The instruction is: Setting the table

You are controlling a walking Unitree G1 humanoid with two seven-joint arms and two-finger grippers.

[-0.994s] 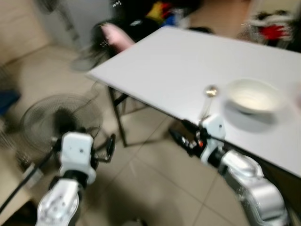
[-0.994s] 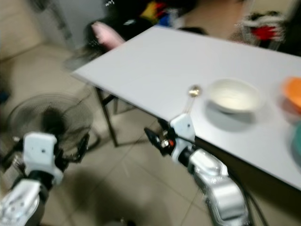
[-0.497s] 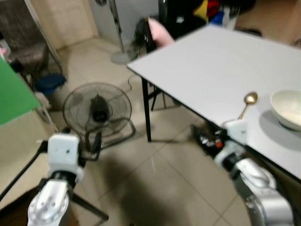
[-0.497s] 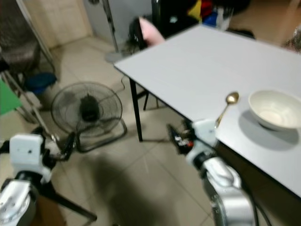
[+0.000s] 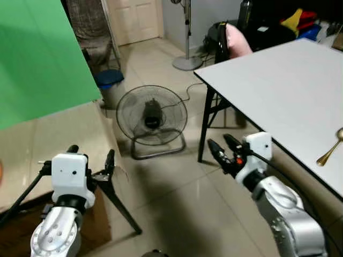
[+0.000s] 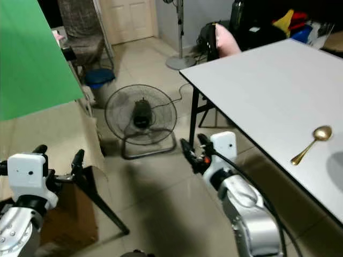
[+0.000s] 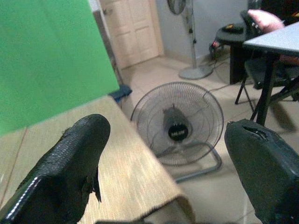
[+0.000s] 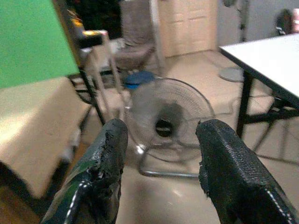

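Observation:
A gold spoon (image 6: 310,142) lies on the white table (image 6: 268,69) near its front edge, at the right of the view. My right gripper (image 5: 221,148) hangs open and empty over the floor, just off the table's near edge and left of the spoon. In the right wrist view its fingers (image 8: 100,172) frame the floor fan. My left gripper (image 5: 91,155) is open and empty too, low at the left beside a wooden surface. Its fingers (image 7: 70,172) stand wide apart in the left wrist view.
A floor fan (image 5: 151,112) stands on the tiles left of the table's leg (image 5: 203,128). A green screen (image 5: 37,53) and a wooden surface (image 5: 53,139) take up the left. A table leg (image 5: 120,209) crosses the floor near my left arm. A blue bin (image 5: 110,80) and a pink-cushioned chair (image 5: 236,40) stand behind.
The camera has swung to the left: the bowl has left the picture, the spoon sits at the right edge, and the green screen has come in. Both grippers stay open.

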